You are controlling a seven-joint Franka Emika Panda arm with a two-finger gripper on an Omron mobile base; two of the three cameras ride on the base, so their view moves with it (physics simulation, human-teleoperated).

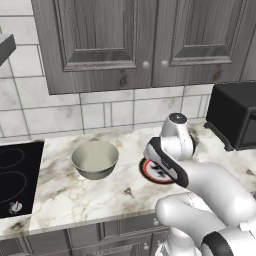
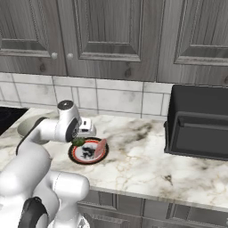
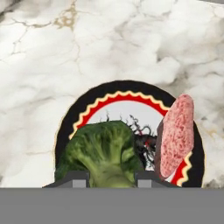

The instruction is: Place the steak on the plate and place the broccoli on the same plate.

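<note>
The plate (image 3: 127, 89), round with a black and red-orange rim, lies on the marble counter right under my hand; it also shows as the plate (image 2: 84, 160) and, partly behind my arm, the plate (image 1: 150, 175). The steak (image 3: 176, 135), a pinkish-red slab, leans on the plate's right side, seen from the side as the steak (image 2: 101, 145). My gripper (image 3: 112, 178) is shut on the broccoli (image 3: 103, 151), a bumpy green floret held just above the plate's left half. The broccoli (image 2: 79, 142) hangs under the gripper (image 2: 80, 139).
A grey-beige bowl (image 1: 95, 159) stands on the counter left of the plate. A black microwave (image 2: 199, 122) sits at the right against the wall. A black cooktop (image 1: 15, 175) lies at the far left. Grey cabinets hang overhead.
</note>
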